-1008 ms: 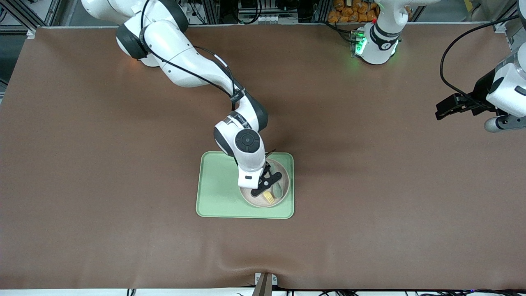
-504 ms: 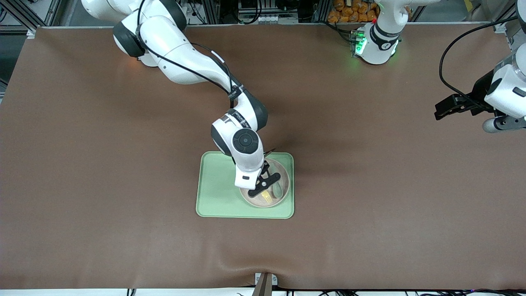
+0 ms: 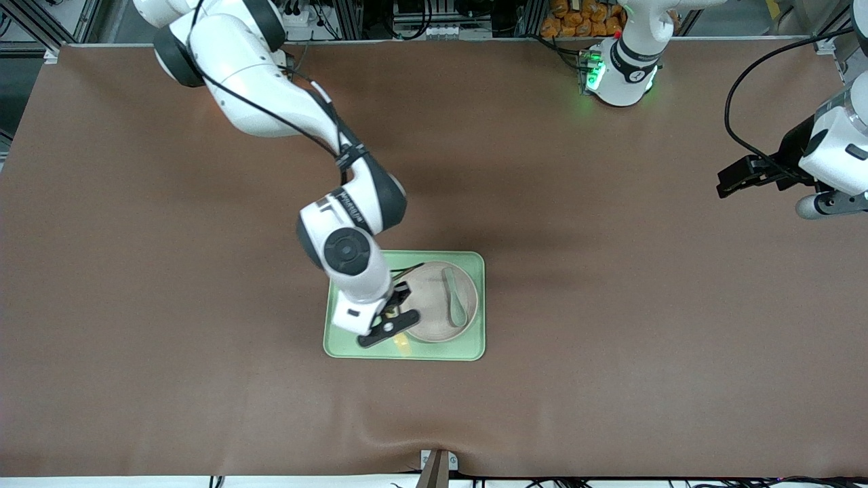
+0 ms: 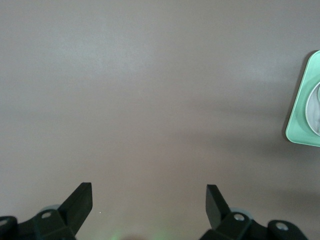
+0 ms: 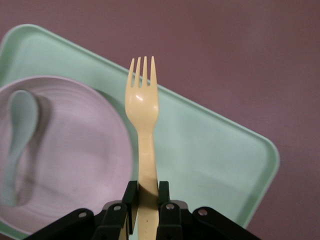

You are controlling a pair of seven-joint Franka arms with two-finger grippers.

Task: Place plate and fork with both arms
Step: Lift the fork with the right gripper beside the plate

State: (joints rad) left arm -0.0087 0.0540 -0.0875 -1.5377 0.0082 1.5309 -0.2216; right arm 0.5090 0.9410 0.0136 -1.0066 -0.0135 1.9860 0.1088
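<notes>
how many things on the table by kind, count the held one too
plate: 1
fork, held by the right gripper: 1
spoon, in the plate: 1
tray: 1
total: 4

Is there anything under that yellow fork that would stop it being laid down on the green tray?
Nothing visible: the right tool holds the fork over bare tray beside the plate, which carries only a spoon.

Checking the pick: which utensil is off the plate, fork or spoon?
The yellow fork, clamped in the right gripper over the tray; the grey-green spoon lies in the plate.
</notes>
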